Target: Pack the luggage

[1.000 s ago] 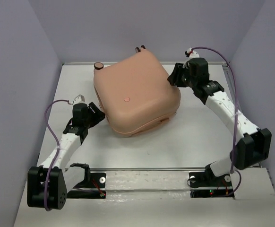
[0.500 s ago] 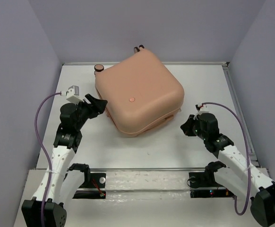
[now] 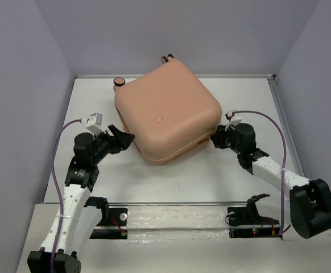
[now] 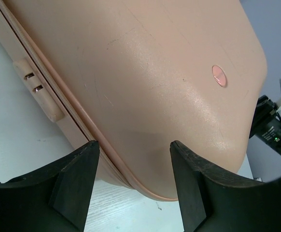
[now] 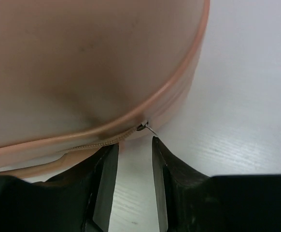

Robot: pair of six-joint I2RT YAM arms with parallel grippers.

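The peach-pink luggage [image 3: 165, 114] lies shut on the white table, a small round button [image 3: 158, 119] on its lid. My left gripper [image 3: 125, 138] is open at its left front side; in the left wrist view the luggage [image 4: 145, 77] fills the frame and its rounded corner sits just beyond my left gripper [image 4: 133, 166]. My right gripper [image 3: 215, 140] is at the right front corner. In the right wrist view my right gripper [image 5: 133, 145] is slightly open and holds nothing, just below the small metal zipper pull [image 5: 147, 127] on the luggage [image 5: 82, 63] seam.
Two wheels [image 3: 119, 81] [image 3: 168, 57] stick out at the luggage's far side. A pink tab with two metal pins [image 4: 34, 89] sits on the side seam. Grey walls close in the white table [image 3: 234, 170] on the left, right and back.
The right arm has swung from the luggage's far right side down, then back up to its right front corner, jaws closing then reopening a little. The left gripper has come up to the luggage's left side.
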